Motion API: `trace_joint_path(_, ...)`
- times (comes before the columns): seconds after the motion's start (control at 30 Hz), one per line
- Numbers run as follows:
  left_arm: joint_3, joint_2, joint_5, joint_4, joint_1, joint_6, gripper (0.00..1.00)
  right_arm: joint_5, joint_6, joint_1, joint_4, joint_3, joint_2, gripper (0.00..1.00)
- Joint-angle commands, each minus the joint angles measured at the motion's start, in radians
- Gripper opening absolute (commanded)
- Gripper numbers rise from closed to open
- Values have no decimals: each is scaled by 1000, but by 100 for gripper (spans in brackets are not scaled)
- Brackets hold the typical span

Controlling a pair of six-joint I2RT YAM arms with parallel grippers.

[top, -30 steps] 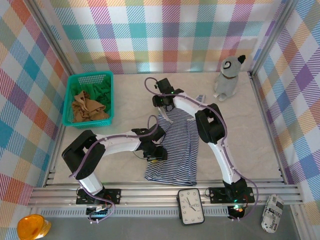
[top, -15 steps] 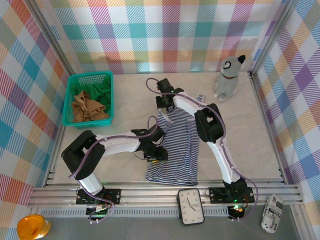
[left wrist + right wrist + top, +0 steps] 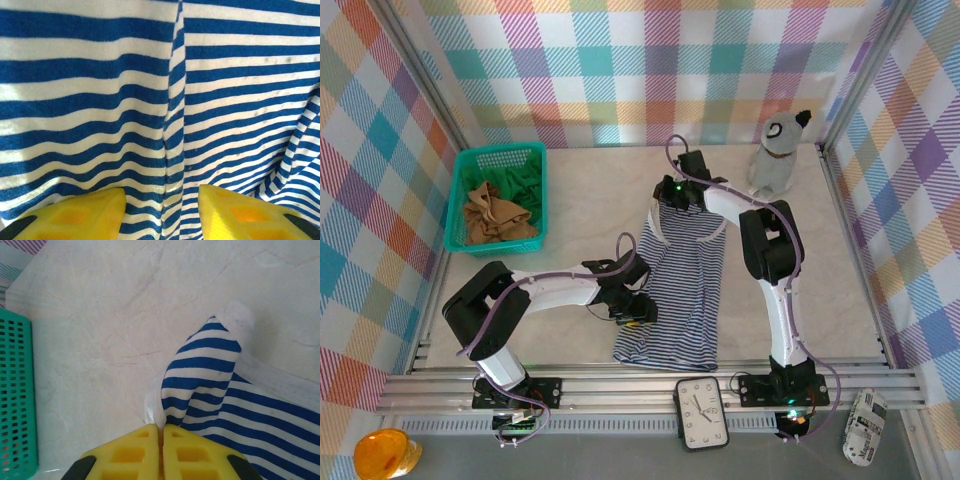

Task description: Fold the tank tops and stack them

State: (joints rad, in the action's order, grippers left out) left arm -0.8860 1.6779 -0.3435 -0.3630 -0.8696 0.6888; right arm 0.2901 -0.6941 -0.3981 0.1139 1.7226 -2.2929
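Observation:
The navy-and-white striped tank top [image 3: 685, 280] lies lengthwise on the table's middle. My right gripper [image 3: 678, 192] is at its far end. In the right wrist view that gripper [image 3: 161, 427] is shut on the white trim of the striped top [image 3: 210, 365], which bunches up from the table. My left gripper [image 3: 638, 312] rests on the top's near left edge. Its yellow fingers [image 3: 85, 212] stand apart, open, over flat striped cloth [image 3: 150, 100] with a seam between them. The tan-brown top [image 3: 492, 215] and the green top [image 3: 525, 180] lie crumpled in the basket.
The teal mesh basket [image 3: 455, 205] stands at the far left, and its wall [image 3: 15, 390] shows left of the right gripper. A grey plush toy [image 3: 778, 150] sits at the back right. A clock [image 3: 701, 412] lies at the near rail.
My right gripper has shut on the striped top's far edge and moved right and back, drawing that end over and straightening the cloth. The left arm has stayed put.

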Motion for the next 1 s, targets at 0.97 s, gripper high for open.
trace_joint_path(0.97, 16, 125, 33, -152, -24, -34, 46, -52, 51, 143, 71, -108, 189, 32)
